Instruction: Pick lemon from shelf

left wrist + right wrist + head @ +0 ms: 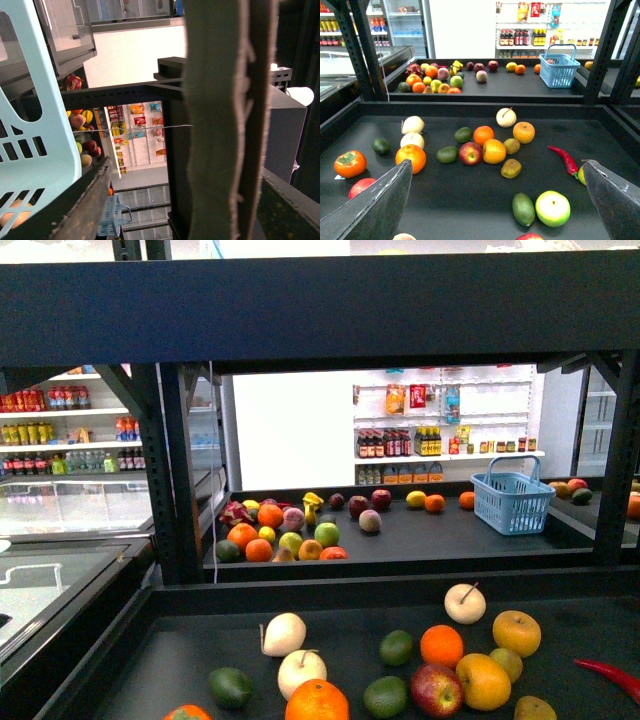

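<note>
Right pincer (pixel 496 165): jaws stood wide apart with nothing between them, above the near tier of fruit.
Left pincer (pixel 245 125): its two grey pads stood well apart, with a thick grey-green bar between them.
Beside left pincer: a pale basket wall (pixel 30 125) was close to the camera, and black shelf posts stood behind the pads.
Lemon (pixel 494 151): probably the yellow oval fruit on the near tier, though this was not certain. In the front view it lay at lower right (pixel 483 681).
Touching the lemon: a red apple (pixel 470 153) pressed against one side; in the front view it sat at the lemon's left (pixel 436 689).
Near the lemon: an orange (pixel 441 645) lay just above and left of it in the front view, with green limes further left.
Chilli (pixel 563 159): red, lying flat, apart from the lemon; it showed at the far right edge of the front view (pixel 612 676).
Shelf (pixel 340 625): black flat tiers; its thick front edge crossed the top of the front view.
Far tier: more fruit was heaped at centre left of the front view, and a blue basket (pixel 512 497) stood upright at centre right.
Background: white wall racks (pixel 440 455) of bottles were at upper right of the front view.
</note>
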